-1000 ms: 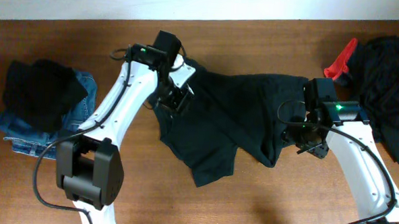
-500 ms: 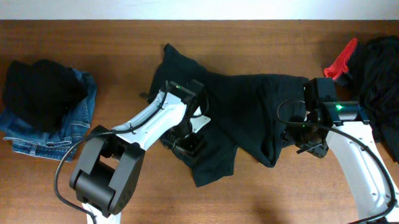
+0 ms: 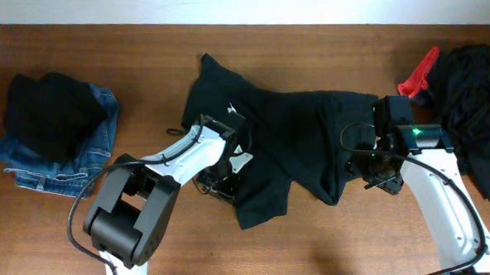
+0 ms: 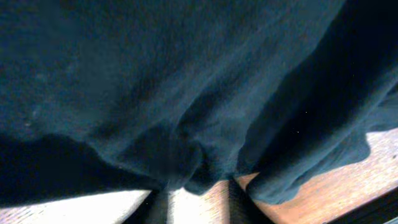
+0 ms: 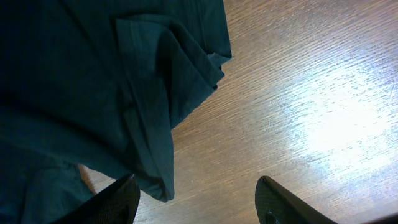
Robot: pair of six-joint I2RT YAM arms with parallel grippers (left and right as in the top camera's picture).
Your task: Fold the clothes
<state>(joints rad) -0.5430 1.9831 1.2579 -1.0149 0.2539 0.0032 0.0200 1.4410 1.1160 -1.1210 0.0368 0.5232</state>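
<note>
The dark teal-black T-shirt [image 3: 287,131] lies spread and rumpled mid-table, its small white logo [image 3: 232,110] near the upper left. My left gripper [image 3: 224,180] presses on the shirt's lower left edge. In the left wrist view the cloth [image 4: 186,93] fills the frame and a puckered fold sits pinched between the blurred, narrow-set fingers of my left gripper [image 4: 198,190]. My right gripper [image 3: 372,172] hovers at the shirt's right edge. In the right wrist view my right gripper [image 5: 199,202] stands open over bare wood, with the hem [image 5: 155,168] just inside its left finger [image 5: 115,199].
A black garment on folded jeans [image 3: 55,129] sits at the far left. A heap of dark clothes [image 3: 478,106] with a red object [image 3: 419,75] beside it lies at the far right. The wooden table [image 3: 348,250] shows bare in front of the shirt.
My left arm swung from the shirt's upper left down to its lower left edge, and its jaws closed in on the cloth. The right arm has not moved.
</note>
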